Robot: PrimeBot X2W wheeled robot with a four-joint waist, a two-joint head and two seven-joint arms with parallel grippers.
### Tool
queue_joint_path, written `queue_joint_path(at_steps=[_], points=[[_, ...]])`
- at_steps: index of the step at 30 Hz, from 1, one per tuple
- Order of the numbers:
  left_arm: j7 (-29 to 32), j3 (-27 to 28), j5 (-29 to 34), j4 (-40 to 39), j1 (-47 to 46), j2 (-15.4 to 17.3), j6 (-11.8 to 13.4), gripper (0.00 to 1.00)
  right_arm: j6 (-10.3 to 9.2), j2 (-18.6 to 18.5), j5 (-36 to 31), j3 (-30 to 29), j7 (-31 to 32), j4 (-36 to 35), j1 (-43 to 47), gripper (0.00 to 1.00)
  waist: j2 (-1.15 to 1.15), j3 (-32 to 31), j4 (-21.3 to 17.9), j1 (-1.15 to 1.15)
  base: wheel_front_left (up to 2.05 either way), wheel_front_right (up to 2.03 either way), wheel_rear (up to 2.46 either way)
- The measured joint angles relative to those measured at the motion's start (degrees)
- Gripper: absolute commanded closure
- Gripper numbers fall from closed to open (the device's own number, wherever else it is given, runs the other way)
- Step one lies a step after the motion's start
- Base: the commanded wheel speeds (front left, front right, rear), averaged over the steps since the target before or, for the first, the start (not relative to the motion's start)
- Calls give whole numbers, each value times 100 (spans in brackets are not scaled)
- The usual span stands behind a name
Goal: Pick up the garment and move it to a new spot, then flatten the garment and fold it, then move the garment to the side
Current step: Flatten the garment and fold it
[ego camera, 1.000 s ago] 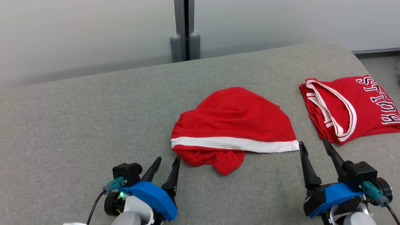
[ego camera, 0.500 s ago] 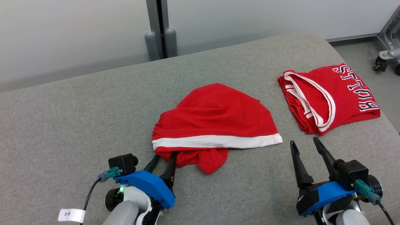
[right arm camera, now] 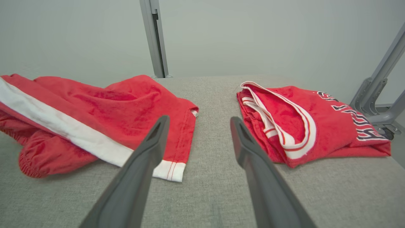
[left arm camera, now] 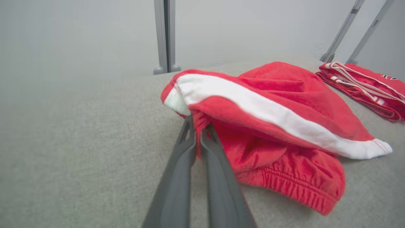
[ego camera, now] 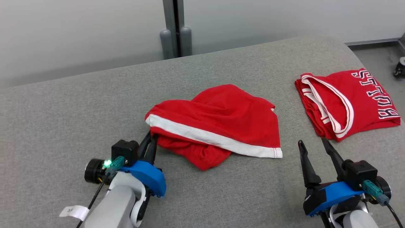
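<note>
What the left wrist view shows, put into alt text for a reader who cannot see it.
The left tool, fingers shut together, pinches the near edge of a crumpled red garment with a white stripe on a grey padded surface. A folded red jersey lies apart at the far right.

From the head we look forward and down across the grey fabric desk point(ego camera: 79, 104), with the left tool point(ego camera: 151, 136) and right tool point(ego camera: 312, 141) low in frame. Our left wrist camera sits low and close behind its fingers point(left arm camera: 177, 177), facing the red shorts point(left arm camera: 284, 104). Our right wrist camera looks level along the desk, between the shorts and the folded red jersey point(right arm camera: 316, 126). All three views share both garments and the grey post point(ego camera: 175, 28).
</note>
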Motion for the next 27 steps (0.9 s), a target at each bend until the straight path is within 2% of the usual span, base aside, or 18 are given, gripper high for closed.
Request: queue_joint_path(at_steps=[4,7,12,18,19,20,21,22,24,27], points=[[-19,-186,1283,-1176,-5,420,341,100,0,1,7,-27,-4,-2,-9,0,0,-26,215,0,0,0,0],[-22,-535,1948,-1573,332,697,327,100,0,1,30,-15,-10,8,-11,0,0,-45,370,0,0,0,0],[-23,-791,2167,-1495,926,833,271,100,0,2,62,-51,5,-4,-2,0,0,-87,584,0,0,0,0],[-23,-947,2329,-1404,1232,839,278,100,0,2,25,-138,44,-29,8,0,0,-114,840,0,0,0,0],[-23,-965,2361,-1376,1247,837,278,91,0,3,25,-144,52,-36,10,0,0,-119,880,0,0,0,0],[-23,-985,2365,-1337,1271,829,271,77,0,2,23,-158,56,-40,10,0,0,-124,917,0,0,0,0],[-23,-1006,2364,-1283,1298,823,248,54,0,2,23,-158,58,-43,11,0,0,-130,950,0,0,0,0],[-23,-1020,2346,-1223,1317,810,196,0,0,2,23,-159,62,-46,12,0,0,-136,976,0,0,0,0],[-23,-1033,2269,-1139,1334,770,65,0,0,2,20,-164,91,-63,14,0,0,-153,1021,0,0,0,0],[-23,-1016,2027,-1110,1384,715,-261,0,0,2,19,-185,108,-78,31,0,0,-177,1066,0,0,0,0]])
